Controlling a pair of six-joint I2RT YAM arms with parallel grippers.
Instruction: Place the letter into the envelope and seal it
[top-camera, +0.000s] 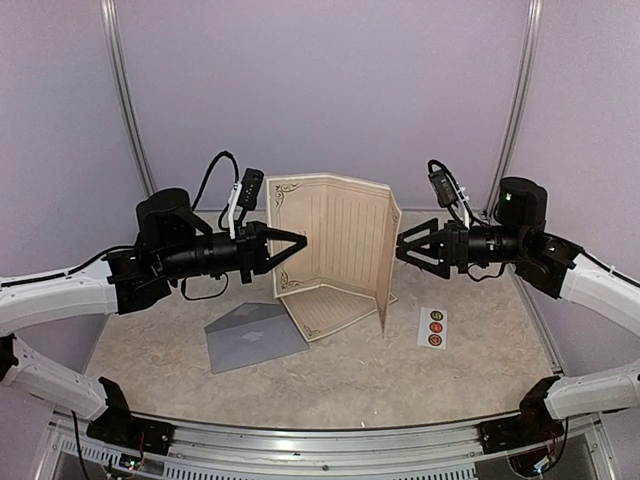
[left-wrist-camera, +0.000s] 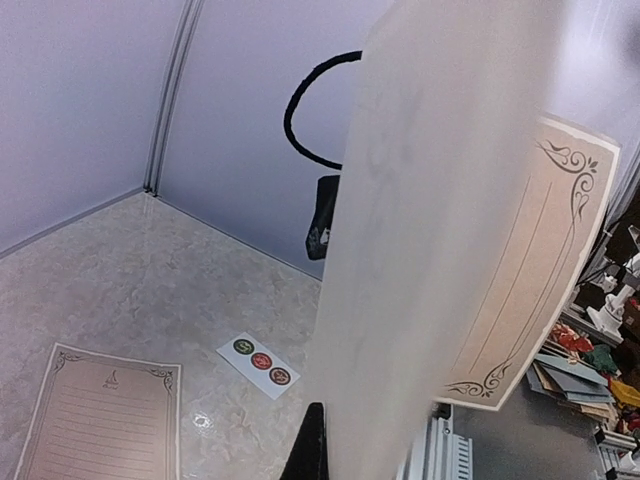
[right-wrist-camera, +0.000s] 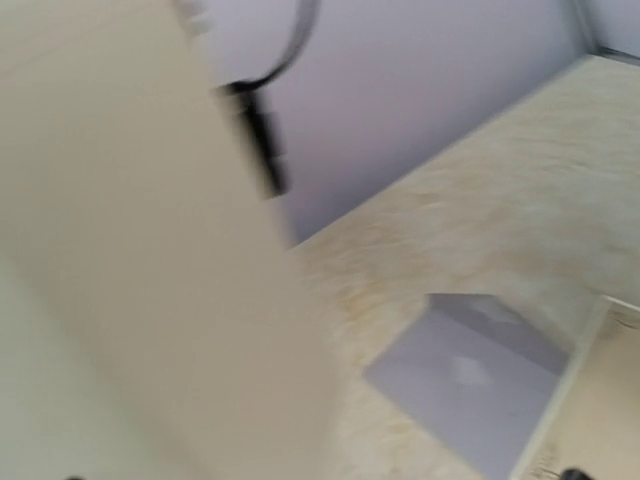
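The letter (top-camera: 335, 235), a cream sheet with an ornate border, stands upright over the middle of the table. It is bent: its right side folds forward. Another sheet lies on the table beneath it. My left gripper (top-camera: 301, 240) is shut on the letter's left edge. One black finger (left-wrist-camera: 312, 450) shows beside the sheet (left-wrist-camera: 430, 250), and the other is hidden behind it. My right gripper (top-camera: 400, 244) is open beside the letter's right edge, and the blurred sheet (right-wrist-camera: 130, 260) hides its fingers. The grey-blue envelope (top-camera: 255, 335) lies flat at the front left, also seen in the right wrist view (right-wrist-camera: 480, 385).
A small white strip with three round stickers (top-camera: 433, 327) lies right of the letter, also seen in the left wrist view (left-wrist-camera: 260, 365). Lilac walls close in the back and sides. A metal rail (top-camera: 320, 435) runs along the near edge.
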